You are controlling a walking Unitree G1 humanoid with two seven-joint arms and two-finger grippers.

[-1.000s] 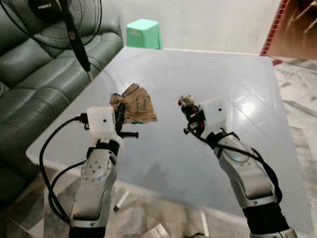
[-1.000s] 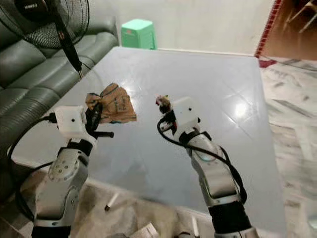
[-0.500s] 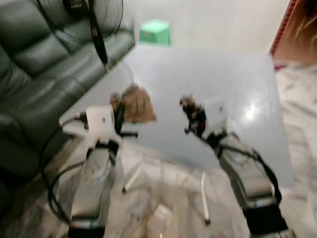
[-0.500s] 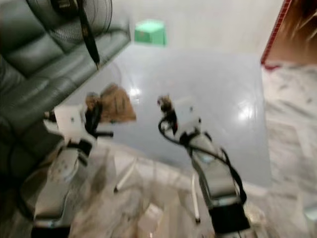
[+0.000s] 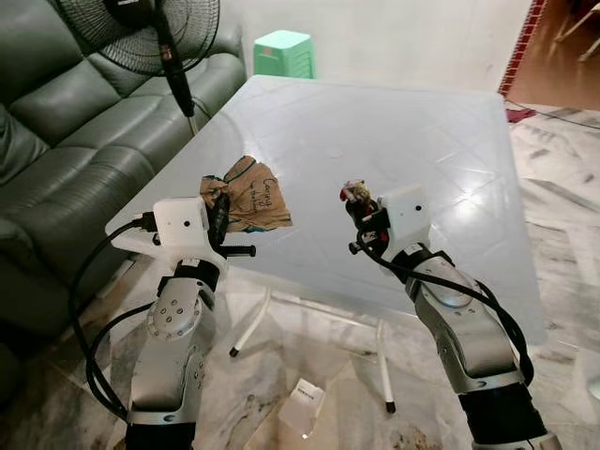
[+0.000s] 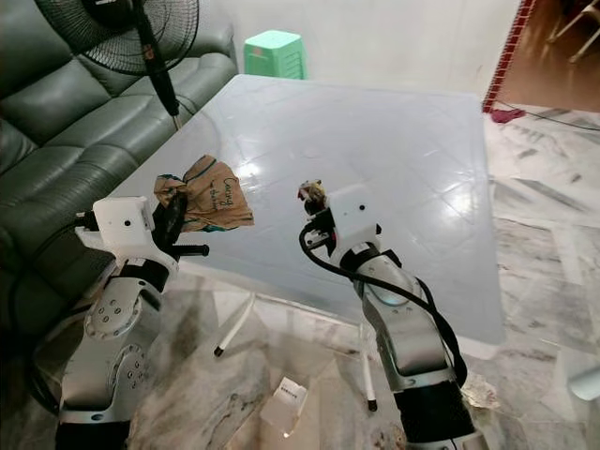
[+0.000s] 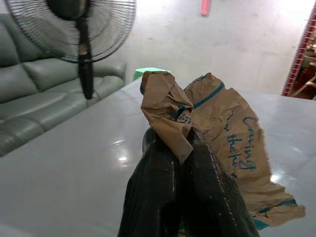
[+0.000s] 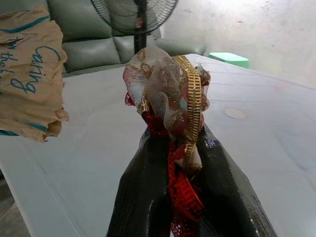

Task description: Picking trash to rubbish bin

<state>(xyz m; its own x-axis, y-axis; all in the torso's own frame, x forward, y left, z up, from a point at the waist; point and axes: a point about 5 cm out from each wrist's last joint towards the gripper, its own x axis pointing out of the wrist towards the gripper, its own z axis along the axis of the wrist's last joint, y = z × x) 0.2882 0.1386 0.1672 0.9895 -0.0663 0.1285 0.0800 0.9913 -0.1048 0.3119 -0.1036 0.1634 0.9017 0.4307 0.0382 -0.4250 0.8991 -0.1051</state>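
Observation:
My left gripper [image 5: 217, 208] is shut on a crumpled brown paper bag [image 5: 251, 195] with blue lettering, held up over the near left edge of the white table [image 5: 412, 122]. In the left wrist view the black fingers [image 7: 163, 187] pinch the bag [image 7: 222, 133] at its twisted top. My right gripper [image 5: 360, 214] is shut on a small wad of red, gold and clear wrapper [image 5: 354, 193], raised above the table's near edge. The right wrist view shows that wrapper [image 8: 168, 98] clamped between the fingers [image 8: 143, 192].
A dark green sofa [image 5: 66, 122] runs along the left, with a black standing fan [image 5: 155, 37] beside the table. A green stool [image 5: 283, 52] stands beyond the table. On the marble floor below lies a small white carton [image 5: 302, 405].
The camera has drawn back from the table, so the table's near edge, its legs and the floor now show below the arms. Both grippers still hold their trash.

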